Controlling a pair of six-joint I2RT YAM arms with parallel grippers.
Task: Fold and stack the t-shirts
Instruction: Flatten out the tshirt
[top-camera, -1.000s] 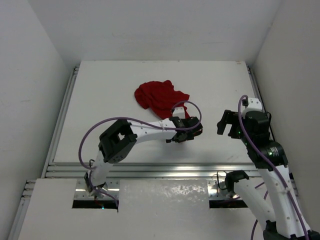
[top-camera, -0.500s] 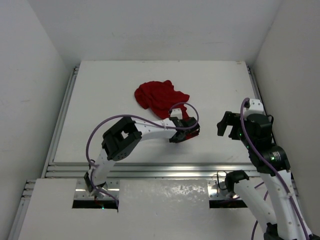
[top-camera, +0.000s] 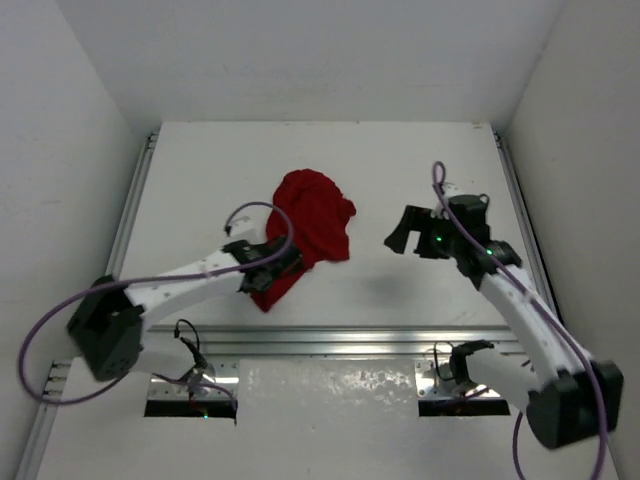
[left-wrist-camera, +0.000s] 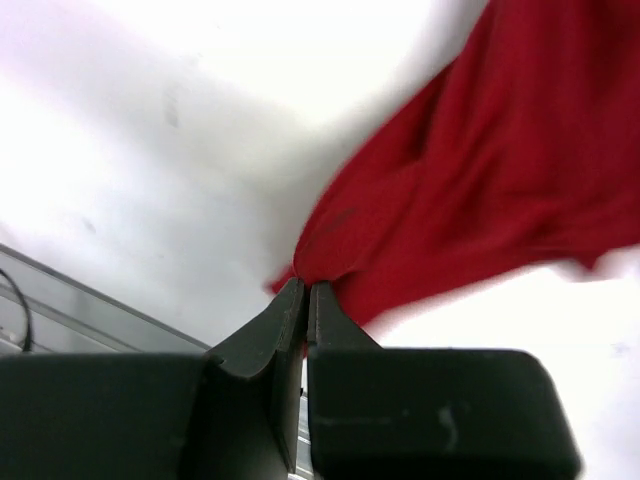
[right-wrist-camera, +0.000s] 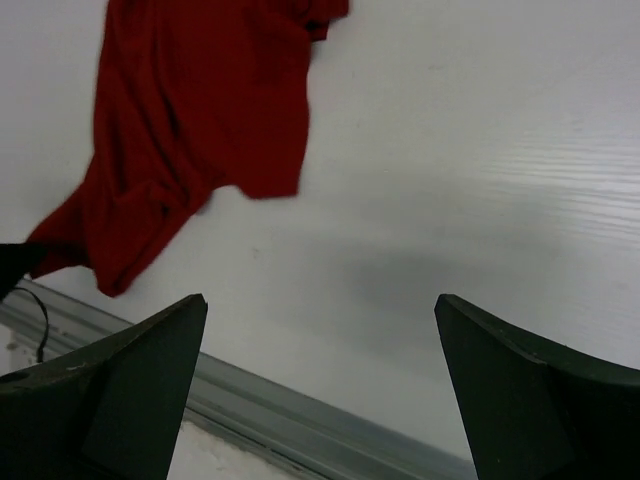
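Observation:
The dark red t-shirt (top-camera: 310, 215) lies crumpled in the middle of the white table, drawn out into a long strip that runs toward the near left. My left gripper (top-camera: 276, 262) is over its near end, shut on a pinch of the fabric. In the left wrist view the fingertips (left-wrist-camera: 305, 292) meet on a bunched corner of the t-shirt (left-wrist-camera: 480, 190). My right gripper (top-camera: 400, 236) hovers just right of the shirt, open and holding nothing. Seen from the right wrist, its gripper (right-wrist-camera: 320, 300) stands over bare table, with the t-shirt (right-wrist-camera: 200, 120) at the upper left.
A metal rail (top-camera: 300, 340) runs along the table's near edge, also seen in the right wrist view as the rail (right-wrist-camera: 300, 420). Side rails (top-camera: 128, 220) and white walls close in the left, right and back. A purple cable (top-camera: 255, 210) loops over the left arm.
The left gripper closed on the shirt's edge and swung left, dragging the shirt out long. The right arm reached forward and left, closer to the shirt, still open.

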